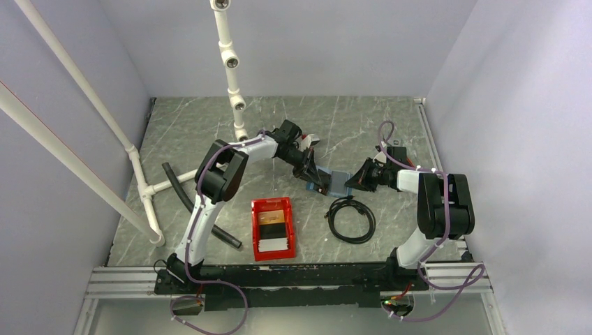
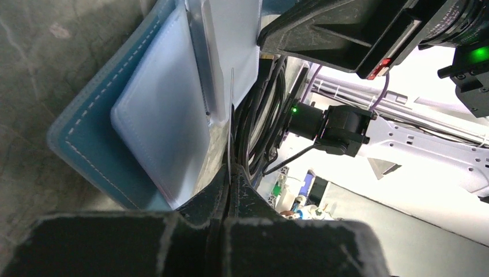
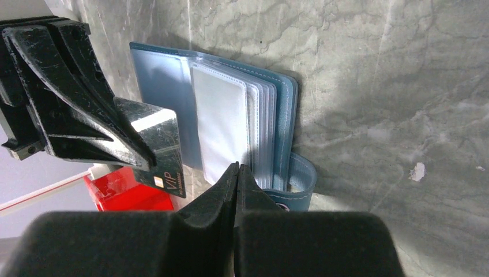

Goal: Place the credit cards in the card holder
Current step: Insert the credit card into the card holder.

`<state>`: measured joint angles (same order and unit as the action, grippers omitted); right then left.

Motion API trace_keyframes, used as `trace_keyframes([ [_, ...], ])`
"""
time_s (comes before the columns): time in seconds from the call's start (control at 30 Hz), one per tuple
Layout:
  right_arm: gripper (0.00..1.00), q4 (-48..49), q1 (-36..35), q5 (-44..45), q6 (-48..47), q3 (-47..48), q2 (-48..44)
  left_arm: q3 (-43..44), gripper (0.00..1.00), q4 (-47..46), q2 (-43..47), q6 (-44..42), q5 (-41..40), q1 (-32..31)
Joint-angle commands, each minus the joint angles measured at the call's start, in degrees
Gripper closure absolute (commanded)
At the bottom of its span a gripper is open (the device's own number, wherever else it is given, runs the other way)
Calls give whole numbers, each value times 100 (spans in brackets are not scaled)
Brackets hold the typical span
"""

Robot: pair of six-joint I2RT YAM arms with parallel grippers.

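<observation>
A: Grey marble table (image 1: 391, 132), lilac walls (image 1: 314, 42). Top view: card holder (image 1: 339, 183) lies open at centre. Left gripper (image 1: 321, 185) is at its 9 o'clock, right gripper (image 1: 352, 180) at its 3. Red bin (image 1: 255, 230) with the other cards (image 1: 273, 227) is at 7 o'clock, cable coil (image 1: 351, 220) at 5.

B: Left wrist?

A: Fingers fully closed on one card (image 2: 230, 115), seen edge-on. It points to 12, along the holder's pale inside.

B: Right wrist?

A: Tips closed. They look pinched on the lower edge of a clear sleeve (image 3: 222, 121). The dark card, marked VIP, sits at 9 o'clock of the sleeves, just beside them, not in.

B: Step?

A: Insertion, I'd say; this card isn't pocketed yet. Next move: line its edge up with the sleeve mouth and slide it in while the right side steadies the sleeve. It's a thin slot, so misalignment would likely buckle it.
</observation>
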<state>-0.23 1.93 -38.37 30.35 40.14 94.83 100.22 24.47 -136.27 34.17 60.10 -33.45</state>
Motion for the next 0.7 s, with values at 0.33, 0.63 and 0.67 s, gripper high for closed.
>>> trace_keyframes([
  [0.33,100,-111,-19,383,-214,56,41,270,100,-104,-276,84,289,6],
  [0.63,100,-109,-26,370,-214,60,9,457,100,-97,-435,142,369,-3],
  [0.67,100,-109,-26,366,-214,55,-2,478,100,-60,-443,128,355,-3],
])
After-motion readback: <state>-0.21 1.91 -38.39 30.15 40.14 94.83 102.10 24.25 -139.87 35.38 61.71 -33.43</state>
